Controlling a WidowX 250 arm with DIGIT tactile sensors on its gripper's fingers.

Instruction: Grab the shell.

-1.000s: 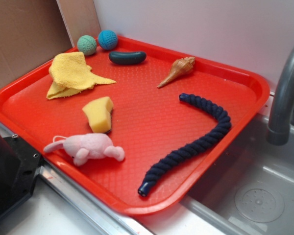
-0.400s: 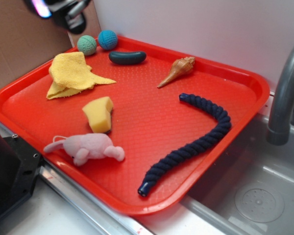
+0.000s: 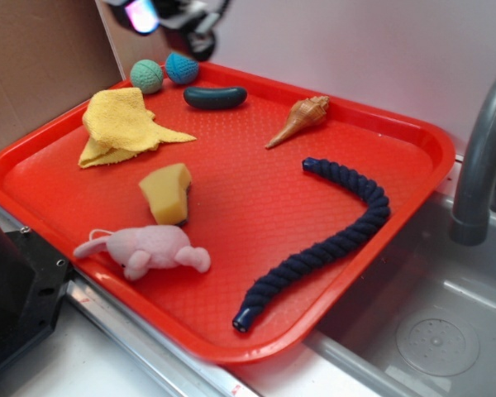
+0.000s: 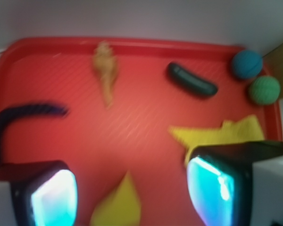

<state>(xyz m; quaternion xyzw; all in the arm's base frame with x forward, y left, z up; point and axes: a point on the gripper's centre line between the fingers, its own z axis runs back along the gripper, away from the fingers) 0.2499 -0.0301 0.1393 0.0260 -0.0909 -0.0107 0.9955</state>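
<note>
We see bare red tray [image 3: 256, 190] floor all around the shell [image 3: 299, 118]. Nearest obstacles: dark green oblong [image 3: 215, 97] at its nine o'clock, navy rope [image 3: 339, 231] at five o'clock, tray rim just behind at twelve.

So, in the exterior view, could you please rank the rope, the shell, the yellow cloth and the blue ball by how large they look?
1. Rope, longest by far.
2. Yellow cloth.
3. Shell.
4. Blue ball, though it sits farthest from the camera, so it may look smaller than it is.
</note>
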